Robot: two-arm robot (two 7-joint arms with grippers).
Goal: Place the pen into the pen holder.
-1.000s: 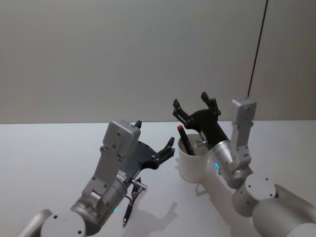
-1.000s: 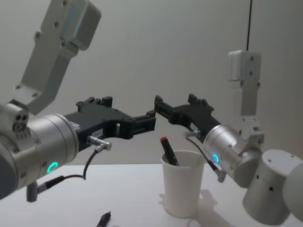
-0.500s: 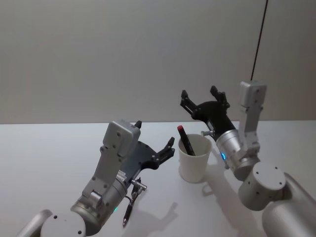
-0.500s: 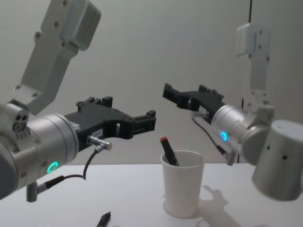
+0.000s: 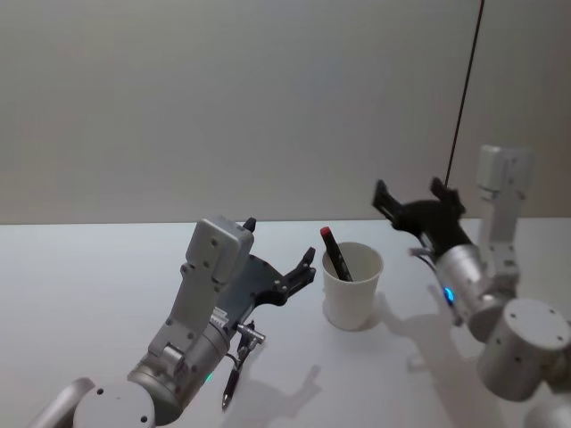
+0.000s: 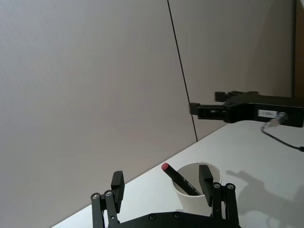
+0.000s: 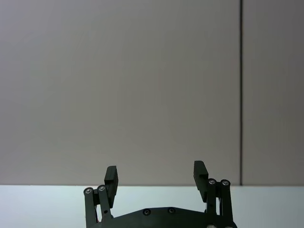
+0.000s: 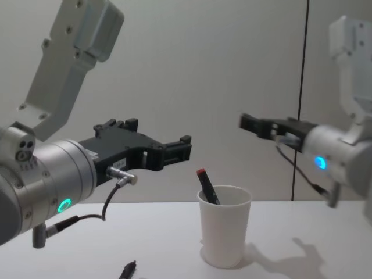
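wall: plain grey backdrop [image 5: 223, 98] behind everything, with one thin dark line [image 5: 464, 98] running down it on the right side

table: white top [image 5: 89, 285], its far edge meets the wall

left gripper: this one [image 5: 282, 242] hangs over the table just left of the cup and points toward it. Fingers are spread wide, released, nothing in them. In its own wrist view the cup sits off to the right, partly behind the right finger.

right gripper: this one [image 5: 412, 194] is up in the air to the right of the cup, higher than the rim and well apart from it. Also released, with both fingers [image 7: 110, 175] apart and nothing held.

cup: white paper cup [image 5: 351, 290], standing upright a bit right of the table's middle, closer to the far edge than the near one

pen: black with a red cap [image 5: 335, 252], sitting inside the cup. It leans toward the left side, with the red end poking up over the rim.

second pen: a dark one [image 5: 230, 379] lying flat by the table's near edge, under the left arm and well apart from the cup
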